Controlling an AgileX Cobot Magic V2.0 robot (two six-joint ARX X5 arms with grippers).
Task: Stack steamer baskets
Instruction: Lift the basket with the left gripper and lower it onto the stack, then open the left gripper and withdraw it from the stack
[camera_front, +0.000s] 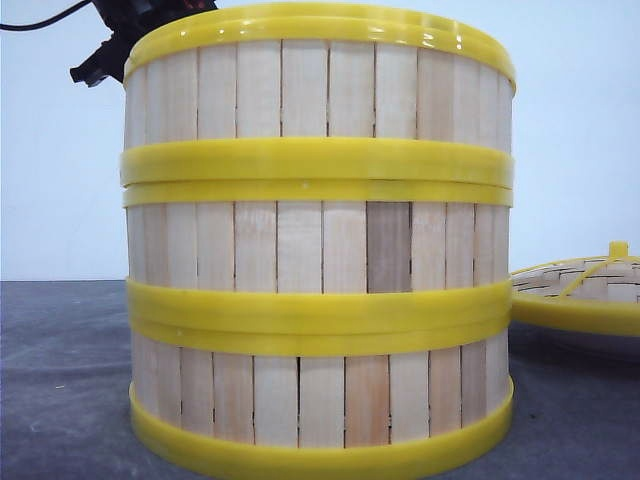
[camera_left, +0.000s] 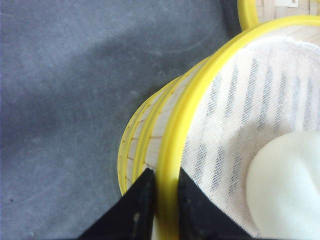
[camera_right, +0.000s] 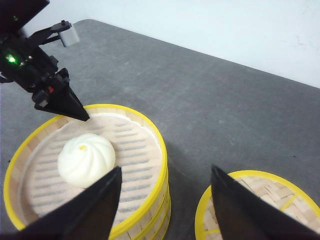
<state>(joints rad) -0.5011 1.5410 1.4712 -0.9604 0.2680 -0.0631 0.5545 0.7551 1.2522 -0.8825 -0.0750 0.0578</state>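
Three steamer baskets (camera_front: 318, 250) stacked on grey table (camera_right: 210, 95), woven lid (camera_right: 260, 200) beside. Left gripper (camera_left: 161, 200) pinching top basket rim (camera_left: 195, 100); right gripper (camera_right: 165, 195) spread, aloft. Release straight, lift clear, avoid bun (camera_right: 86, 159).

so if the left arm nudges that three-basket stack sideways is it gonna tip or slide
Probably slide: the steamer basket stack looks about as wide as tall, with a flat yellow bottom rim on the mat. The baskets only nest, so the top basket might shift first. The bun adds little weight.
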